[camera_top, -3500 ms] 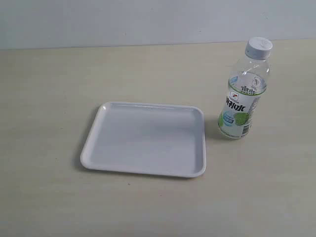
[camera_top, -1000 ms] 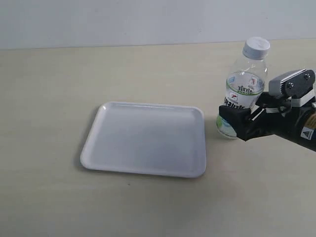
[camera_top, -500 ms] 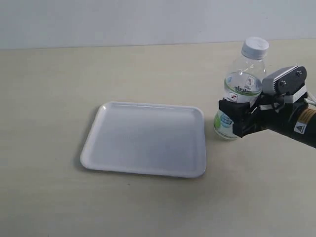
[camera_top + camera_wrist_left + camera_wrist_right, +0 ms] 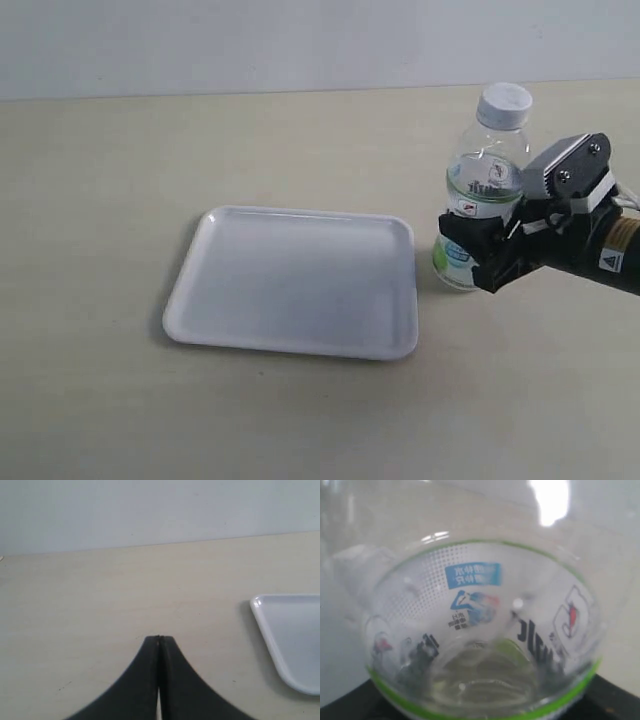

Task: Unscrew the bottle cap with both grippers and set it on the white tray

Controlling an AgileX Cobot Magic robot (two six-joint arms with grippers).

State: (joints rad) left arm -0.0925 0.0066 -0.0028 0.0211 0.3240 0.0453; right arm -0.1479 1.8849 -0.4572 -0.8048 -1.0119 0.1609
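Outside exterior view, left end effector (image 4: pixel 159 643): fingers pressed together, empty.
White tray (image 4: pixel 300 213): bare on desk (image 4: pixel 100 200), awaiting cap.
Bottle (image 4: pixel 487 175): upright, just beside tray.
Bottle cap (image 4: pixel 504 104): on neck, exposed.
Right end effector (image 4: pixel 465 240): clamped on bottle's lower body, anchoring it.

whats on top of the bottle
The white bottle cap sits on the bottle. The neck threads beneath it are covered, and the right tool hides part of the lower label.
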